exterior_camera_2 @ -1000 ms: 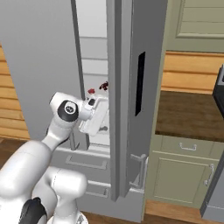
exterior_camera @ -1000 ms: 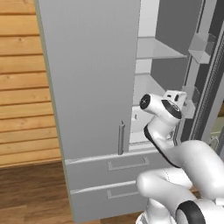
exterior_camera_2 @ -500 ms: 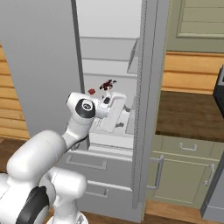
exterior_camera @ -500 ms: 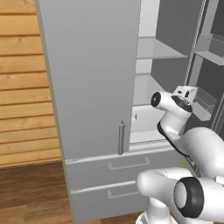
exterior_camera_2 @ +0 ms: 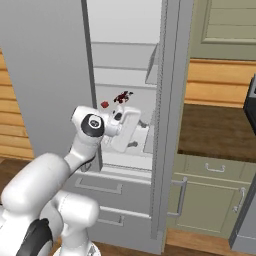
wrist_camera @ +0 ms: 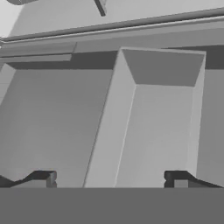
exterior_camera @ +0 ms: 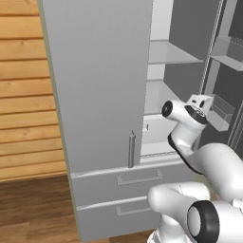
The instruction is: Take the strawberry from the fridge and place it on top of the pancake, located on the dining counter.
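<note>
Strawberry [exterior_camera_2: 104, 104]: small, red, on a white fridge [exterior_camera: 99, 95] shelf beside a dark red cluster [exterior_camera_2: 122, 96] | gripper [exterior_camera_2: 131, 127]: inside the open right half, below and right of the berry, fingers [wrist_camera: 43, 178] wide apart, holding nothing | edges: closed left door on one side, open door's shelves close on the other | room: narrow.

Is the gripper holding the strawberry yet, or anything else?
Nothing is held: the gripper is open and empty, facing grey fridge panels. The strawberry sits on its shelf.
</note>
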